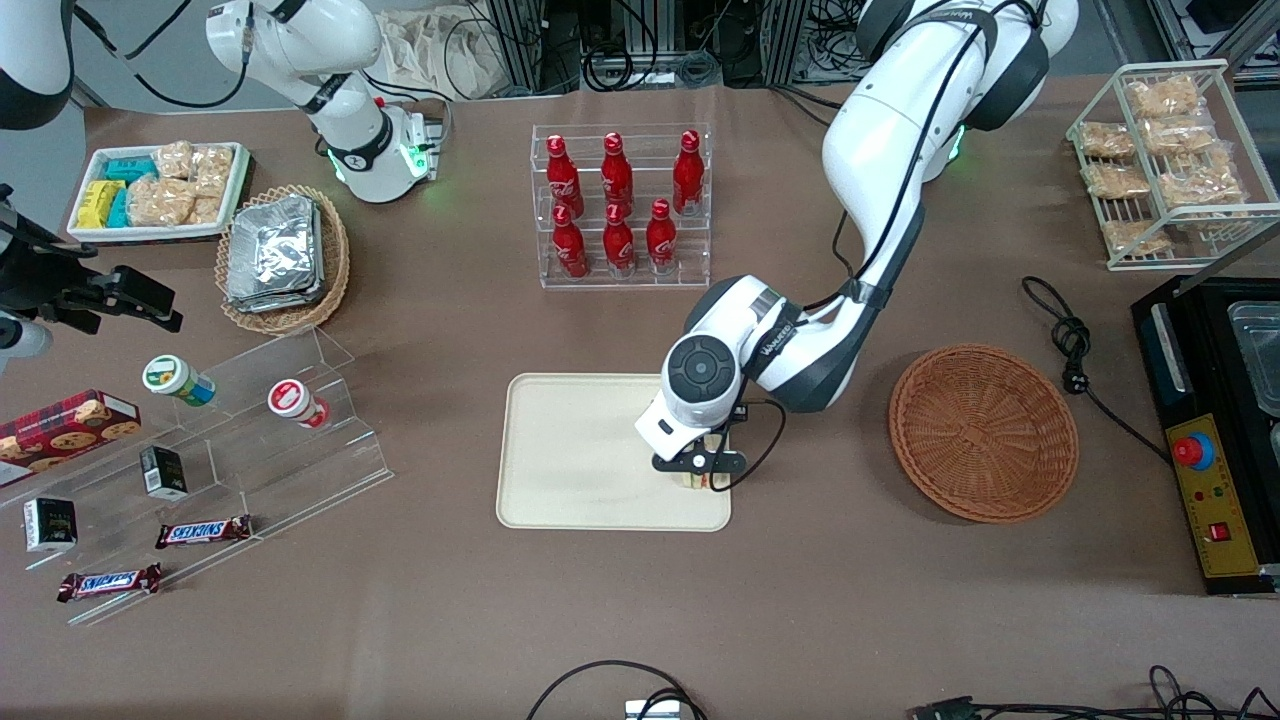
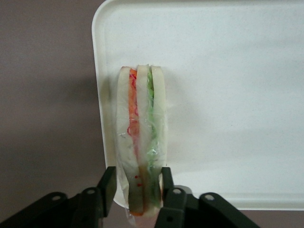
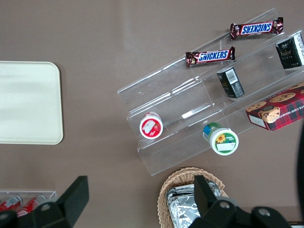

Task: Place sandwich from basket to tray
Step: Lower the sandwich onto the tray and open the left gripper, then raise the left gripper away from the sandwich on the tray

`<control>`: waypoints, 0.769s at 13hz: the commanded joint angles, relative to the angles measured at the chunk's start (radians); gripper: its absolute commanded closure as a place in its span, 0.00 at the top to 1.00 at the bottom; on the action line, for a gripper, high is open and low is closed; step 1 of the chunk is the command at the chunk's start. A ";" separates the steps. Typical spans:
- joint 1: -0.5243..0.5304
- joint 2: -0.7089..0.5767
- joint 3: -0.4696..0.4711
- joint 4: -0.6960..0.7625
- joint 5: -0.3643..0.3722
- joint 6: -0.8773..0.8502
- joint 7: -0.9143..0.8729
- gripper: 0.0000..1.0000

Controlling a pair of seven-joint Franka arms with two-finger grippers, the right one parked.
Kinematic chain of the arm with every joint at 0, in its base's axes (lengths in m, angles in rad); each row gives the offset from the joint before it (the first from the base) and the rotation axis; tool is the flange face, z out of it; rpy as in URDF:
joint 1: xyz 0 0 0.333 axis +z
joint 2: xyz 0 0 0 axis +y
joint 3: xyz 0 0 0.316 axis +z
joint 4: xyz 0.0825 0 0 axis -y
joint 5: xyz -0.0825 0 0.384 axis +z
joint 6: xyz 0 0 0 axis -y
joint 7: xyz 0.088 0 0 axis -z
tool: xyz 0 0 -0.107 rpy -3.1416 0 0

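Holding the sandwich (image 2: 141, 147) between both fingers, my hand (image 1: 703, 470) hovers low over the tray (image 1: 580, 450), by its corner nearest the basket (image 1: 984, 432). That basket sits apart on the bench.

Left arm bent low, pincer (image 1: 703, 470) clamped, pointing down.

The scene is lit evenly from overhead. Soft shadows are cast under the arm onto the tray (image 1: 580, 450). Near the gripper (image 2: 137, 190), its fingers (image 2: 107, 183) are slightly blurred; the sandwich (image 2: 141, 142) is rendered sharply.
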 commanded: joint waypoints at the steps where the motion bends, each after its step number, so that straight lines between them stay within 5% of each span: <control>1: 0.007 -0.045 0.006 -0.002 0.002 0.001 -0.004 1.00; 5: 0.008 -0.221 0.073 -0.101 -0.004 -0.117 -0.033 1.00; 10: 0.010 -0.631 0.193 -0.595 -0.018 -0.017 0.126 1.00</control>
